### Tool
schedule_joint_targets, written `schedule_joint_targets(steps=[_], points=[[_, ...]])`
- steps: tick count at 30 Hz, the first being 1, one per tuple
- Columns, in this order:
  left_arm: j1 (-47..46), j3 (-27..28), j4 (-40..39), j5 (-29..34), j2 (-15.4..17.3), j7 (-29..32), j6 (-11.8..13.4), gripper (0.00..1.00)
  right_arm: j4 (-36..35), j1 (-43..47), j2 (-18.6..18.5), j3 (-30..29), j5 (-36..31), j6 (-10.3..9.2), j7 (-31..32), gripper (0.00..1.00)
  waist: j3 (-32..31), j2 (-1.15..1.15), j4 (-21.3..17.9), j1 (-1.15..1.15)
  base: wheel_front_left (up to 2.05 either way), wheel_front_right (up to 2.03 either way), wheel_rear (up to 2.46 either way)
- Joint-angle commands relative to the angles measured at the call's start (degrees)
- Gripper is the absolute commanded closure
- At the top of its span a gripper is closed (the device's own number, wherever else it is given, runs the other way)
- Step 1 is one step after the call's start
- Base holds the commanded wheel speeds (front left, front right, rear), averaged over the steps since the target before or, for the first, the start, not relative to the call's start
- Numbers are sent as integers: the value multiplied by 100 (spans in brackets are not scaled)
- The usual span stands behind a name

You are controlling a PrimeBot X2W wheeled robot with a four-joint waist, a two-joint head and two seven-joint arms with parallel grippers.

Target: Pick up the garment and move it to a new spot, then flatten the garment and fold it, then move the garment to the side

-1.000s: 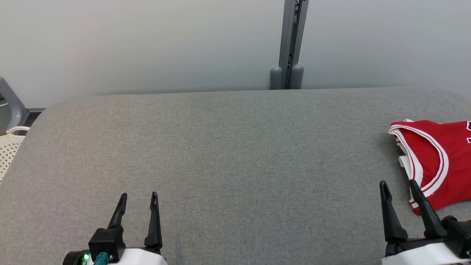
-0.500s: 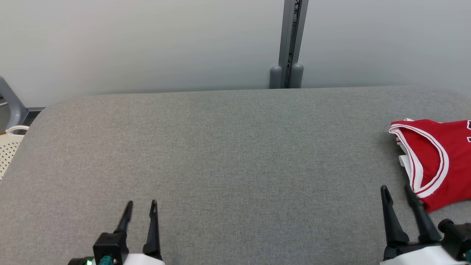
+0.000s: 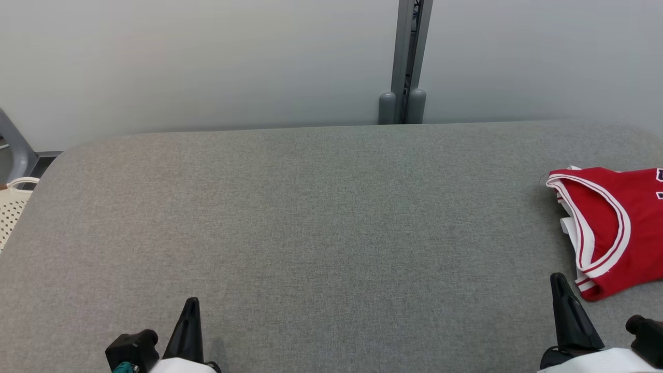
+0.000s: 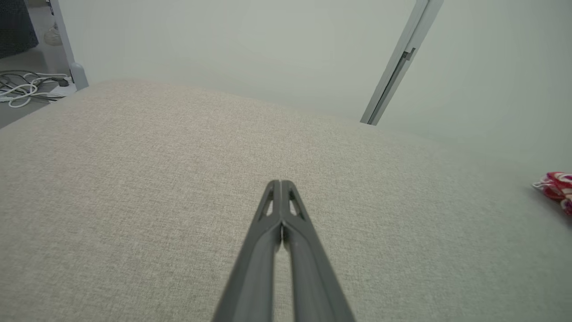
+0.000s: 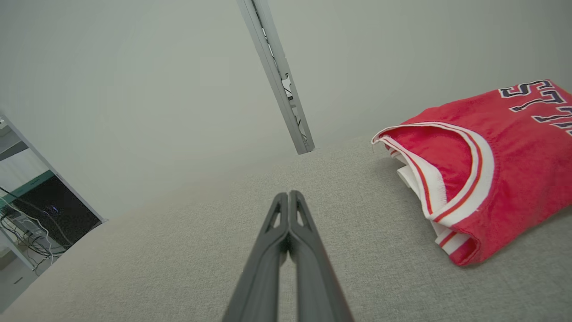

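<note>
Red and white-trimmed, the garment [image 3: 614,228] lies folded at the far right of the grey table [image 3: 311,207], so the task looks all but done. The left gripper [image 3: 191,305] and right gripper [image 3: 559,282] are pinched closed, empty. The head view's edge cuts off the garment's right part and lettering.

The grey surface [image 3: 331,217] lies open from its left edge across the middle, with wide room for a gripper to pass. At the right edge a red garment [image 3: 616,233] lies in the way, just beyond the right gripper [image 3: 559,282]. A wall [image 3: 207,62] and a grey post [image 3: 406,57] close the far side. A pale basket [image 3: 13,207] stands off the left edge.
</note>
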Motion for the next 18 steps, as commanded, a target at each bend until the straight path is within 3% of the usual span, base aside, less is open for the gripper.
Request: schedule_joint_targets(steps=[1,18], points=[[-194,98,-66,-305,15,43,-95,100,-53,-177,-73,-15,325,0,60,100,1,0,-3,0,0,0,0],[-433,452,31,-1927,-7,370,-493,100,144,-428,-142,-59,1984,0,361,100,8,0,-29,0,0,0,0]])
